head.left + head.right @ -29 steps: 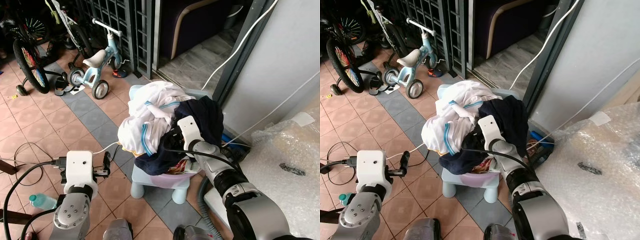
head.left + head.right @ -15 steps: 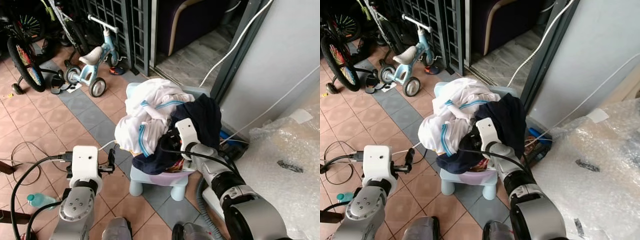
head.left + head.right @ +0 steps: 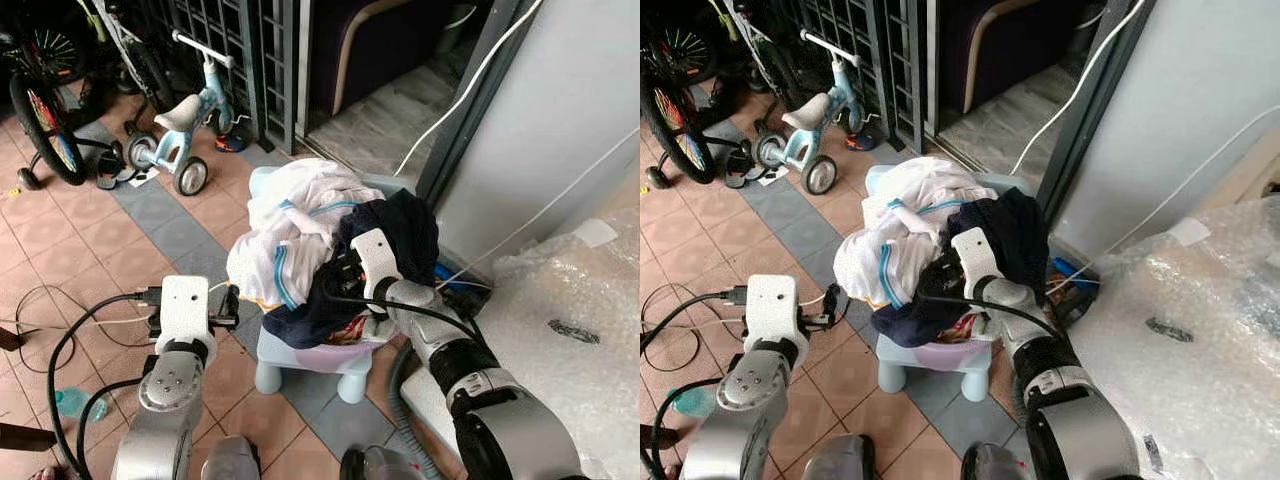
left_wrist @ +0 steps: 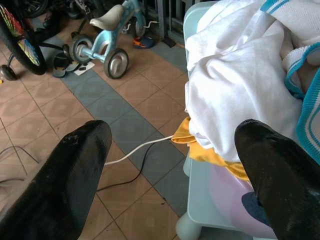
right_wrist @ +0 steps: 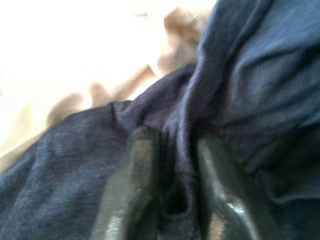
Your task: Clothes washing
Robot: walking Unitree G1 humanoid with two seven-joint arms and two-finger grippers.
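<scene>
Left eye view: a heap of clothes fills a lilac basin on a pale blue stool. The right gripper is buried in the dark navy garment on the heap. The left gripper hovers just beside the stool.

Left wrist view: its fingers are spread wide, holding nothing, near the white shirt.

Right wrist view: the fingers pinch a navy fold.
</scene>
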